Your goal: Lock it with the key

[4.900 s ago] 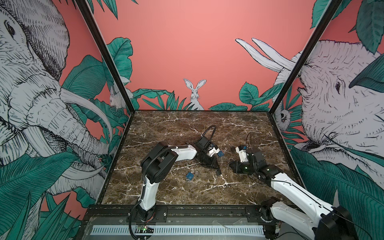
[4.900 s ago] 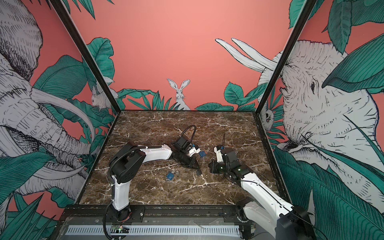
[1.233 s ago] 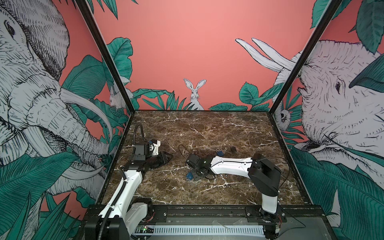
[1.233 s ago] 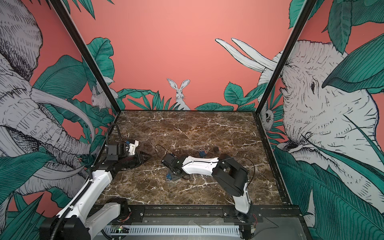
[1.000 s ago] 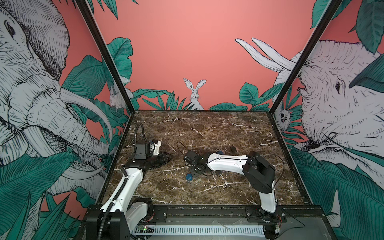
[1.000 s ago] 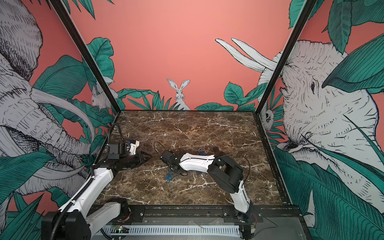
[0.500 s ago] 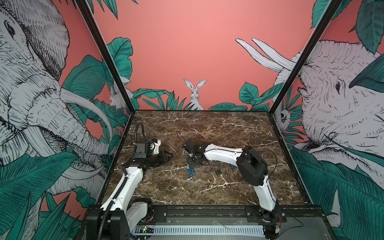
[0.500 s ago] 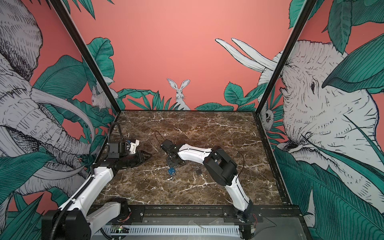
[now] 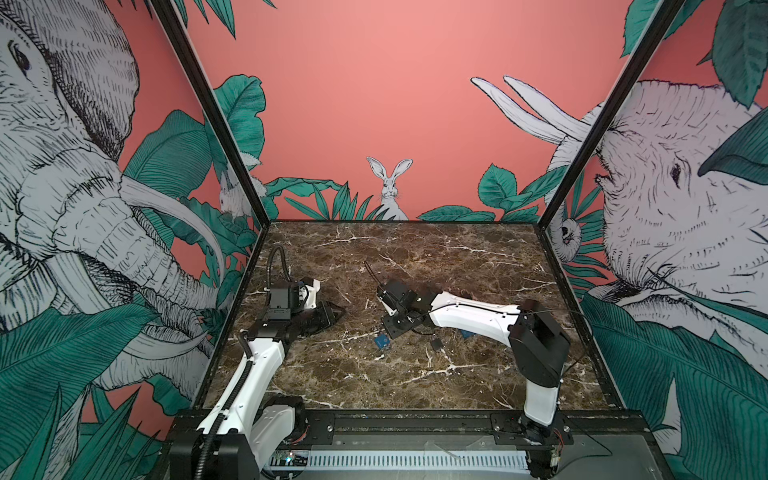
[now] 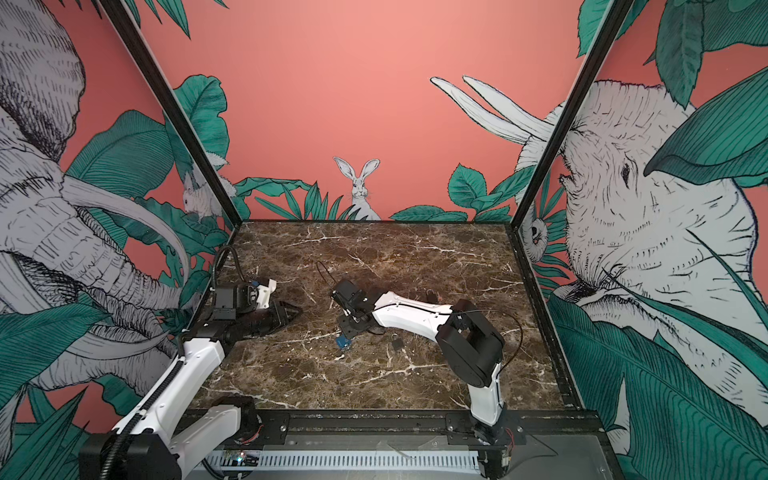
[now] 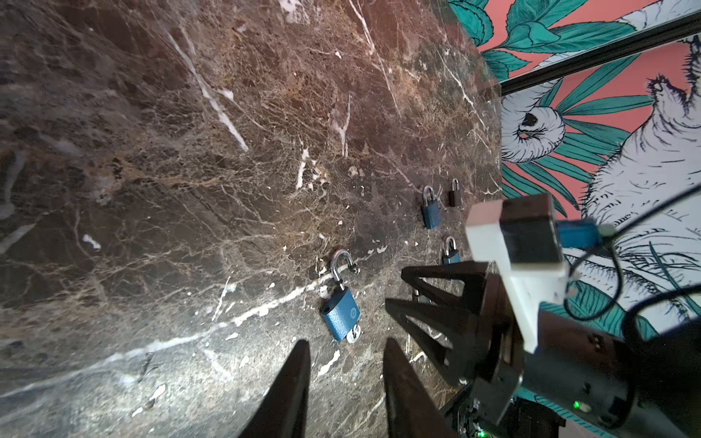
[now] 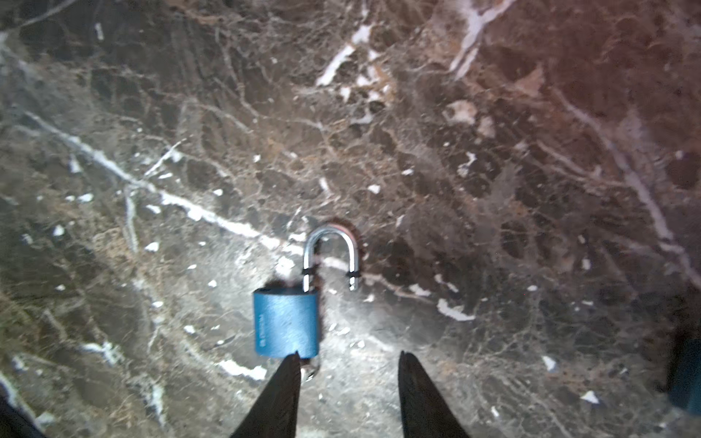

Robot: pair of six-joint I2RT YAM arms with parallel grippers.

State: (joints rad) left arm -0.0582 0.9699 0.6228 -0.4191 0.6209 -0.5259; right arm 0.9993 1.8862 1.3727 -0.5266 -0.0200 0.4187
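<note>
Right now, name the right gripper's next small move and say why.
Probably slide the right gripper sideways until the key sits between its open jaws. The blue padlock lies on the marble with its shackle swung open, and the key in its base lies beside one fingertip, off centre.

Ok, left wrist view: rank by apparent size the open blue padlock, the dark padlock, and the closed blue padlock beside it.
open blue padlock
closed blue padlock
dark padlock
The open one is nearest, so its lead is unsure.

The right gripper (image 12: pixel 349 354) has parted its fingers (image 12: pixel 280 398) by the key (image 11: pixel 352 336) (lodged in the blue padlock (image 12: pixel 285 322)).
</note>
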